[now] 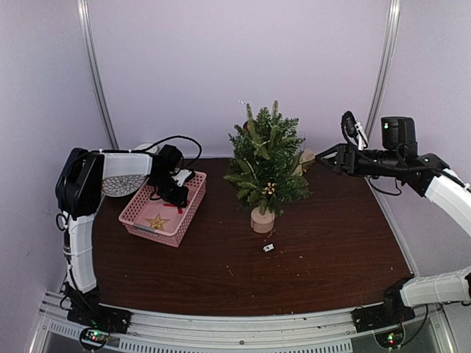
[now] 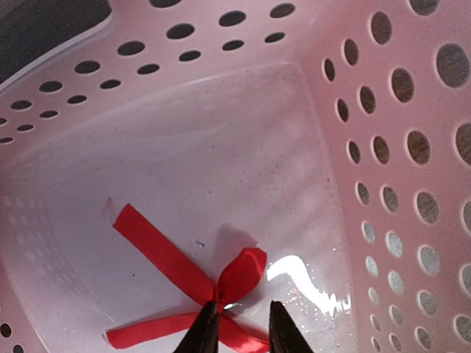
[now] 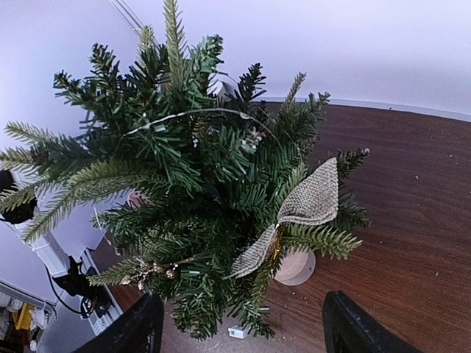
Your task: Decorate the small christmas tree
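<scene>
The small christmas tree [image 1: 266,158] stands on its pale wooden stump [image 1: 262,220] at the back middle of the brown table. A burlap bow [image 3: 313,198] hangs on its right side and a gold sprig [image 3: 151,271] lower down. My right gripper [image 1: 321,159] is wide open and empty, just right of the tree by the burlap bow; in the right wrist view [image 3: 243,312] its fingers stand apart on either side of the tree. My left gripper [image 1: 176,197] is down inside the pink basket [image 1: 140,219]. Its fingers [image 2: 206,327] are a little apart, straddling a red ribbon bow [image 2: 239,276] on the basket floor.
A gold star [image 1: 157,220] lies in the basket's near end. A small white piece [image 1: 268,248] lies on the table in front of the stump. A white round patterned object [image 1: 121,184] sits behind the basket. Cables run by the left arm.
</scene>
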Robot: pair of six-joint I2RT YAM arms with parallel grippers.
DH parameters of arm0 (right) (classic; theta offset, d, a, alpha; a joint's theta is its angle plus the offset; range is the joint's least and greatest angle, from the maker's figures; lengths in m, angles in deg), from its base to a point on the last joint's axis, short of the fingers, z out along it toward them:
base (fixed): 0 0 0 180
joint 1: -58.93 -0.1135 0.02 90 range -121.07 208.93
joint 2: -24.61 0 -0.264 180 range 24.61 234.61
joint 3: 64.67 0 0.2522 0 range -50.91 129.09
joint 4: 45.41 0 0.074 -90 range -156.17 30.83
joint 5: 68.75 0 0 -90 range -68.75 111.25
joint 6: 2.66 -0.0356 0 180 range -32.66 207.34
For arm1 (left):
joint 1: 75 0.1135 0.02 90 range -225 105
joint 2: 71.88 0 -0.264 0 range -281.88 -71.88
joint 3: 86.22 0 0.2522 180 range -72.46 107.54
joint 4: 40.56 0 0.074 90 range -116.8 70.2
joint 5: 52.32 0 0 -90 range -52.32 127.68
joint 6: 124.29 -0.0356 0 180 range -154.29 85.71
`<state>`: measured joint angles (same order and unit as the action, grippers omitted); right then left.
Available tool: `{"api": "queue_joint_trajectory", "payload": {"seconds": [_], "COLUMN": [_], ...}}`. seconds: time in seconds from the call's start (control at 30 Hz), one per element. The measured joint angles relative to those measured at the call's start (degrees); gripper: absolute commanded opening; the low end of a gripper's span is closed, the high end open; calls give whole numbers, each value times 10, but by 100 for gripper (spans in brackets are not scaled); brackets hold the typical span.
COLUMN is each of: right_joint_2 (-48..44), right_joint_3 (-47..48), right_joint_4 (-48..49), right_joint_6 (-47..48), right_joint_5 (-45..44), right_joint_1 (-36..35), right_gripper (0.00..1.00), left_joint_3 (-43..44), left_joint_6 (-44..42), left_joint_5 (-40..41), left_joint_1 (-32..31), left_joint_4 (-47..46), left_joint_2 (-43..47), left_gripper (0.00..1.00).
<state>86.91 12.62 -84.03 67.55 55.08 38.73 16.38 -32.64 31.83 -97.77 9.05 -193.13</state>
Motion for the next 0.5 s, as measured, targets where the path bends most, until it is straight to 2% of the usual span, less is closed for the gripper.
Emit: {"api": "queue_joint_trajectory", "payload": {"seconds": [0.33, 0.5], "right_joint_2": [8, 11], "right_joint_3": [0, 0], "right_joint_4": [0, 0], "right_joint_6": [-2, -2], "right_joint_5": [7, 9], "right_joint_1": [1, 1], "right_gripper": [77, 77], "left_joint_3": [32, 35], "left_joint_6": [-33, -37], "left_joint_5": [14, 23], "left_joint_1": [0, 1], "left_joint_4": [18, 19], "left_joint_2": [-25, -30], "left_gripper": [21, 10]}}
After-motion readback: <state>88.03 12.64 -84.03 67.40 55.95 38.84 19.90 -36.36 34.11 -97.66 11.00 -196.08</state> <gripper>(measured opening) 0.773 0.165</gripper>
